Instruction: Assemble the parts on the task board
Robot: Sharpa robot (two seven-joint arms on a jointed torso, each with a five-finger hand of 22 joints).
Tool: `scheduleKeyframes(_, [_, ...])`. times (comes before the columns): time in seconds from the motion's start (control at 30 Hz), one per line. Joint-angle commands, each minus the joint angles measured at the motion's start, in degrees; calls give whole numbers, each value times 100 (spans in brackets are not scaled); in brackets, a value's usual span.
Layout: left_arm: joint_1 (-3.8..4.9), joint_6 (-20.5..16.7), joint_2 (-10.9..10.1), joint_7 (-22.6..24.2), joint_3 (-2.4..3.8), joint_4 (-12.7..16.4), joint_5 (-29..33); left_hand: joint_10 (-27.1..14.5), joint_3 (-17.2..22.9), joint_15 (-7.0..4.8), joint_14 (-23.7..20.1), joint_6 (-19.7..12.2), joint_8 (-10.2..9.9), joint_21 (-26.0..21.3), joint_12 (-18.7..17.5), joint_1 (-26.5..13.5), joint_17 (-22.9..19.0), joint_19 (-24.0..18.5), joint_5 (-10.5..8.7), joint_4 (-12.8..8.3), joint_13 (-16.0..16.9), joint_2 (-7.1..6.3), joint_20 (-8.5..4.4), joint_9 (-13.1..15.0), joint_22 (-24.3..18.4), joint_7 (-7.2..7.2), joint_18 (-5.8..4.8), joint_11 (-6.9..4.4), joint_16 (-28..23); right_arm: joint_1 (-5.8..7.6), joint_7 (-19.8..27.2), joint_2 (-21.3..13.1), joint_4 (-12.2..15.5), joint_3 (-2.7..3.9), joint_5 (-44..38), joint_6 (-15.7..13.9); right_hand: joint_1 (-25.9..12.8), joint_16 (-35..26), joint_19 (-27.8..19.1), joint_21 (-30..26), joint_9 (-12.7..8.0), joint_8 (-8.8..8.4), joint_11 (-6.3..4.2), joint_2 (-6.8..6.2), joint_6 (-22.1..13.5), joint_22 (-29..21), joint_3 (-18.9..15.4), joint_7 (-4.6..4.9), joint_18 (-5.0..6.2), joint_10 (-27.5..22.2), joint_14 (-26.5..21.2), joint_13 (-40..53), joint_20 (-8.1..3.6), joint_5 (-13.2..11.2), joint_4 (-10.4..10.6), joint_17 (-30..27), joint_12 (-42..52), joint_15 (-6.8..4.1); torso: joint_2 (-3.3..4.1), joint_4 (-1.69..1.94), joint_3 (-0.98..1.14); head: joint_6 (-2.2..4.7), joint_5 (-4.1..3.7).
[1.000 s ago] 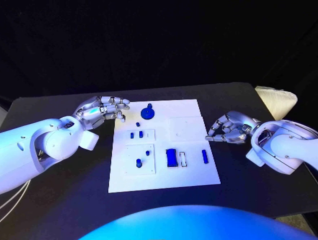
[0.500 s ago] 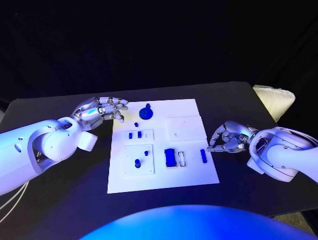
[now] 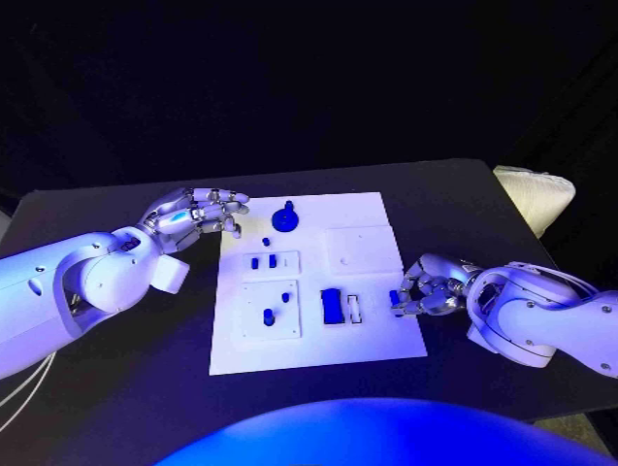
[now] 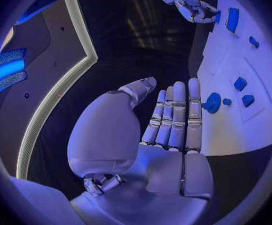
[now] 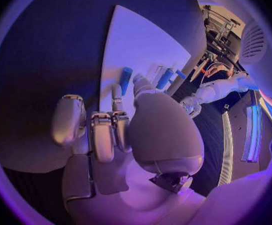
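Observation:
The white task board (image 3: 372, 335) lies mid-table. It carries a round blue part (image 3: 286, 219), small blue pieces (image 3: 263, 261), a blue block (image 3: 333, 306) and a blue bar (image 3: 396, 299) by its right edge. My right hand (image 3: 425, 288) is at that edge, its fingers curled down onto the bar. In the right wrist view the bar (image 5: 125, 80) lies on the board (image 5: 142, 45) just past my fingertips (image 5: 116, 101); I cannot see whether they pinch it. My left hand (image 3: 197, 211) hovers off the board's far left corner, holding nothing, its fingers straight (image 4: 175, 117) beside the round part (image 4: 212, 103).
A pale folded object (image 3: 536, 199) sits at the table's right edge. Black tabletop (image 3: 127, 388) surrounds the board on all sides. My right forearm (image 3: 546, 316) lies along the table to the board's right.
My right hand has moved nearer and inward from beside the board's right edge onto the blue bar. My left hand has stayed where it was.

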Motion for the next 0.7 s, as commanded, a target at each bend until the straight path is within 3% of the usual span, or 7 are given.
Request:
scheduleKeyframes(0.03, [-2, 105, 7, 32, 3, 14, 22, 4, -7, 12, 2, -36, 21, -13, -34, -10, 5, 37, 35, 20, -7, 53, -20, -6, -5, -6, 76, 23, -26, -31, -135, 70, -43, -6, -232, 124, -52, 5, -5, -30, -10, 32, -21, 16, 55, -3, -33, 3, -100, 381, 528, 1258, 15, 5, 2, 1190, -20, -20, -4, 2, -3, 1, 5])
scheduleKeyframes(0.37, [-3, 106, -18, 28, 3, 29, 21, 3, -10, 12, 2, -39, 23, -20, -36, -13, 7, 41, 34, 26, -8, 54, -20, -8, -10, -6, 76, 23, -26, -149, -420, 346, -227, -6, -792, 193, 86, 4, 3, -16, -14, 44, -43, 52, 61, 15, 30, -19, -103, 383, 528, 1260, 0, 13, -40, 1189, -18, -37, 3, 5, -8, 1, 33])
scheduleKeyframes(0.5, [-3, 112, -30, 22, 3, 38, 21, 3, -11, 12, 2, -40, 24, -22, -36, -17, 7, 42, 34, 31, -8, 56, -19, -9, -12, -5, 76, 24, -26, -202, -578, 493, -302, -5, -1160, 259, 792, 1, 10, -20, -58, 31, -79, 132, 79, 36, 588, -54, -106, 378, 527, 1259, -42, -158, -217, 1185, -28, -78, -4, 9, -7, 1, 38])
scheduleKeyframes(0.57, [-3, 114, -37, 17, 3, 41, 21, 3, -11, 12, 2, -40, 24, -22, -36, -17, 7, 42, 34, 31, -8, 56, -19, -9, -12, -5, 76, 24, -26, -224, -646, 559, -329, -5, -1337, 290, 1000, -3, 11, -27, -89, 23, -84, 67, 118, 47, 914, -58, -107, 374, 525, 1257, -51, 59, -280, 1177, -36, -85, -3, 9, -7, 1, 33])
scheduleKeyframes(0.7, [-3, 119, -50, 11, 2, 50, 21, 3, -11, 12, 2, -40, 24, -22, -36, -17, 7, 42, 34, 31, -8, 56, -19, -9, -12, -5, 76, 24, -26, -252, -734, 639, -342, -5, -1584, 313, 1010, -4, 14, -29, -124, 25, -86, -117, 167, 73, 1458, -52, -111, 370, 525, 1256, -51, 256, -302, 1178, -44, -82, -3, 3, -6, 1, 44])
